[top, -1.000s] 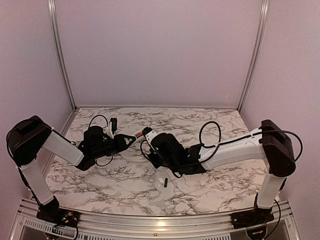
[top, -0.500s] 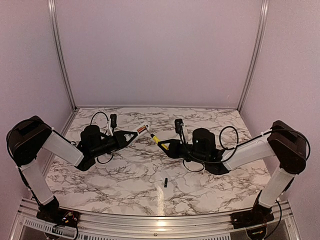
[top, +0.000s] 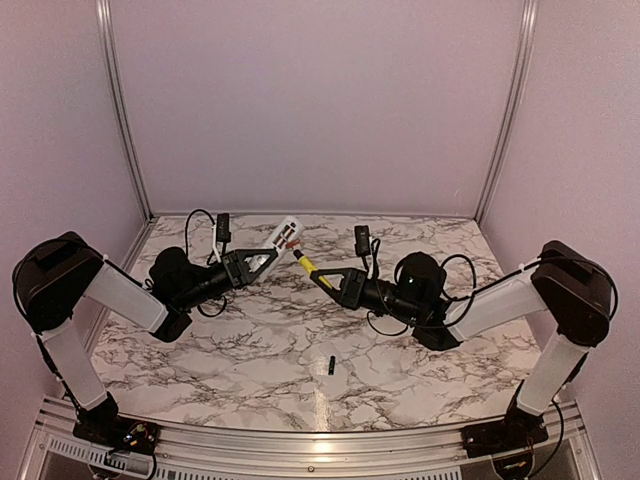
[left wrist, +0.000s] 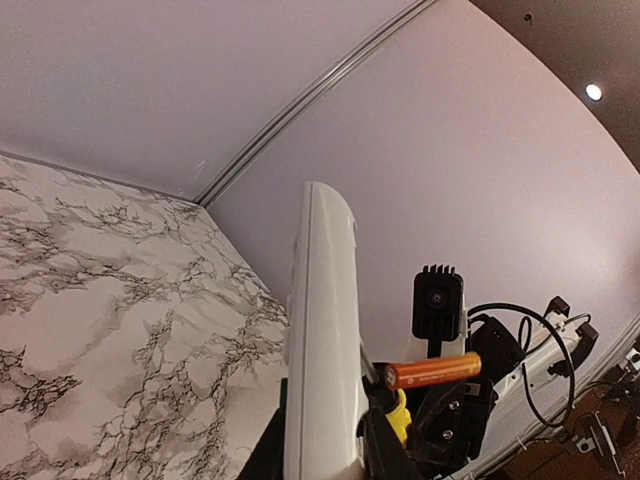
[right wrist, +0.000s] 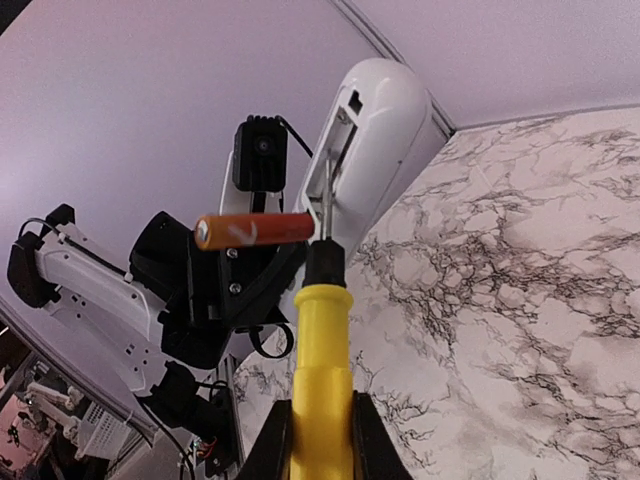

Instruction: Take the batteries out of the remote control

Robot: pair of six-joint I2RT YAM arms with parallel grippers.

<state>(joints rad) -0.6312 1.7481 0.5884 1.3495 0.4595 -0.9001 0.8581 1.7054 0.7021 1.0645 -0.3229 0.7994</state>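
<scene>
Left gripper (top: pixel 250 265) is clamping the remote control (top: pixel 285 234) and has been raising it higher above the table (top: pixel 430 385) during the last second. Right gripper (top: pixel 335 281), closed on the yellow screwdriver (right wrist: pixel 322 340), has been bringing its tip into the open bay. Orange battery (right wrist: pixel 255 229) is now sticking out crosswise, probably nearly free; battery cover (top: pixel 328 364) is lying apart on the table.
</scene>
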